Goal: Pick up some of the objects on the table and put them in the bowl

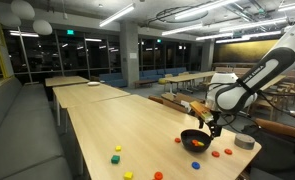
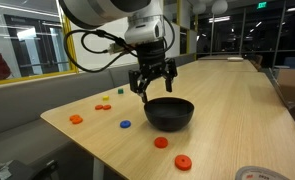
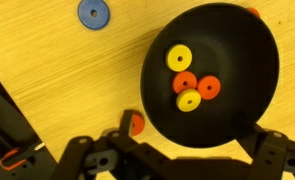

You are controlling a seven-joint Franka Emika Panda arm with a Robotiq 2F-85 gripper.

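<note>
The black bowl (image 3: pixel 237 60) holds several yellow, red and orange discs (image 3: pixel 190 99). My gripper (image 3: pixel 191 123) hangs open just above it, with nothing between its fingers. An orange disc (image 3: pixel 137 123) lies on the table beside the left fingertip, and a blue disc (image 3: pixel 93 13) lies farther off. In both exterior views the gripper (image 1: pixel 209 127) (image 2: pixel 154 90) stands over the bowl's (image 1: pixel 194 141) (image 2: pixel 170 113) rim. Loose pieces lie around on the pale table (image 1: pixel 117 115): red discs (image 2: pixel 162 143), an orange disc (image 2: pixel 76 119), a yellow block (image 1: pixel 118 150).
A grey tape roll (image 1: pixel 245 143) (image 2: pixel 257 174) sits near the table's edge by the bowl. A padded bench (image 1: pixel 27 120) runs along one side of the table. More tables and chairs (image 1: pixel 187 80) stand farther back.
</note>
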